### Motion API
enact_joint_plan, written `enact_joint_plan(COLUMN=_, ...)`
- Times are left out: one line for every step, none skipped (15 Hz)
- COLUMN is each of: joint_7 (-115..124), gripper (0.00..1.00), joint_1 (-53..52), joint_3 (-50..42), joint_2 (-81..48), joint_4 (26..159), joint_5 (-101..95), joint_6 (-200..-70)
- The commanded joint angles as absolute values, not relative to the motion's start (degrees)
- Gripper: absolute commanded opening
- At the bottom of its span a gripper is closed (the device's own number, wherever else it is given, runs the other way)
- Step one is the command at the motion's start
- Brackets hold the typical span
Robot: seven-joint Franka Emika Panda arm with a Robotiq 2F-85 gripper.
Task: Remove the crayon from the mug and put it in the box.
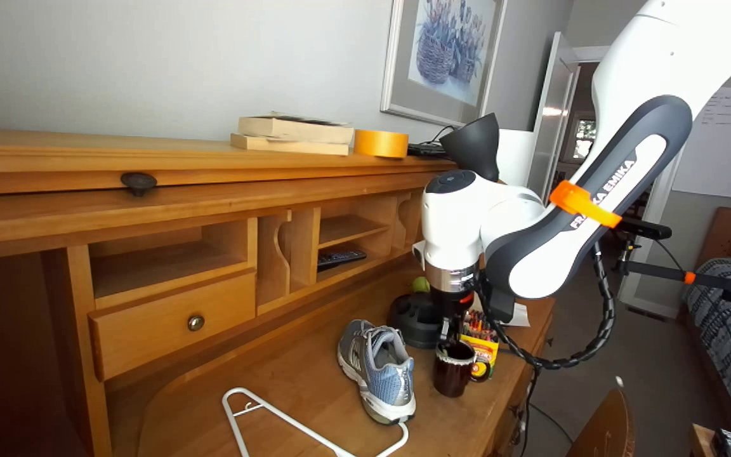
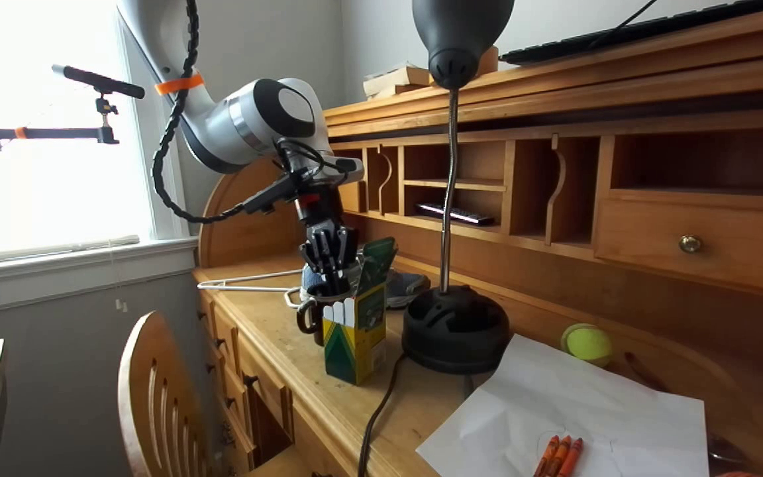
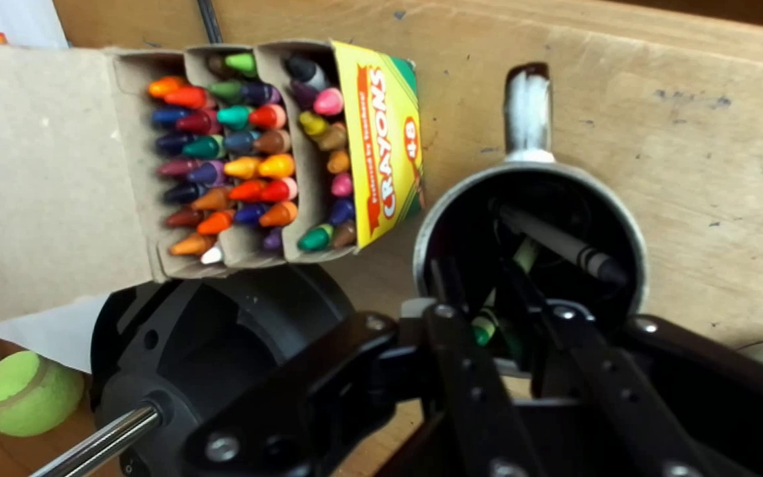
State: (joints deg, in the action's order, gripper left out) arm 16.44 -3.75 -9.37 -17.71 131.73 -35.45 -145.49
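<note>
The dark brown mug (image 1: 452, 376) stands upright on the desk, its handle showing in the wrist view. Inside it lie a grey crayon with a dark tip (image 3: 563, 243) and a green-tipped crayon (image 3: 484, 328). My gripper (image 3: 471, 262) points down with its fingers inside the mug's mouth, a narrow gap between them. Through that gap the green-tipped crayon shows, and neither finger visibly grips it. How deep the fingertips reach is hard to tell in the dark. Beside the mug, the yellow-and-green box (image 3: 381, 142) has its lid up and is filled with crayons.
A grey-and-blue sneaker (image 1: 378, 371) and a white hanger (image 1: 302, 426) lie near the mug. The black lamp base (image 2: 456, 331) stands close to the box, its cord crossing the desk. Beyond are a tennis ball (image 2: 587, 343) and paper (image 2: 527, 397) with three orange crayons (image 2: 559, 457).
</note>
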Motion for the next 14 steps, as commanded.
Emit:
enact_joint_plan(joint_7=19.48, gripper=0.26, joint_1=-4.31, joint_3=-10.04, joint_2=-18.21, joint_4=131.50, joint_5=-38.74, joint_6=-147.02)
enact_joint_plan(joint_7=19.82, gripper=0.26, joint_1=-4.24, joint_3=-10.01, joint_2=-18.19, joint_4=131.50, joint_5=-39.02, joint_6=-147.22)
enact_joint_plan(joint_7=20.06, gripper=0.26, joint_1=-4.16, joint_3=-9.94, joint_2=-18.16, joint_4=131.53, joint_5=-39.12, joint_6=-147.37)
enact_joint_plan(joint_7=20.01, gripper=0.25, joint_1=-4.05, joint_3=-9.82, joint_2=-18.17, joint_4=131.54, joint_5=-39.09, joint_6=-147.46)
enact_joint_plan(joint_7=19.36, gripper=0.24, joint_1=-3.72, joint_3=-9.52, joint_2=-18.19, joint_4=131.62, joint_5=-38.38, joint_6=-147.63)
enact_joint_plan(joint_7=18.67, gripper=0.23, joint_1=-3.45, joint_3=-9.26, joint_2=-18.14, joint_4=131.75, joint_5=-37.74, joint_6=-147.89)
enact_joint_plan(joint_7=18.43, gripper=0.21, joint_1=-3.36, joint_3=-9.15, joint_2=-18.09, joint_4=131.83, joint_5=-37.50, joint_6=-148.14)
enact_joint_plan(joint_7=18.11, gripper=0.21, joint_1=-3.26, joint_3=-9.03, joint_2=-18.00, joint_4=131.94, joint_5=-37.24, joint_6=-148.43)
enact_joint_plan(joint_7=17.87, gripper=0.20, joint_1=-3.18, joint_3=-8.93, joint_2=-17.87, joint_4=132.07, joint_5=-36.98, joint_6=-148.79)
enact_joint_plan(joint_7=17.67, gripper=0.21, joint_1=-3.10, joint_3=-8.81, joint_2=-17.68, joint_4=132.23, joint_5=-36.65, joint_6=-149.07)
enact_joint_plan(joint_7=17.39, gripper=0.18, joint_1=-2.95, joint_3=-8.64, joint_2=-17.46, joint_4=132.43, joint_5=-36.17, joint_6=-149.47)
enact_joint_plan(joint_7=17.24, gripper=0.17, joint_1=-2.89, joint_3=-8.51, joint_2=-17.38, joint_4=132.53, joint_5=-35.80, joint_6=-149.79)
enact_joint_plan(joint_7=16.80, gripper=0.17, joint_1=-2.73, joint_3=-8.30, joint_2=-17.34, joint_4=132.69, joint_5=-35.29, joint_6=-150.22)
enact_joint_plan(joint_7=16.49, gripper=0.16, joint_1=-2.64, joint_3=-8.18, joint_2=-17.31, joint_4=132.81, joint_5=-34.87, joint_6=-150.50)
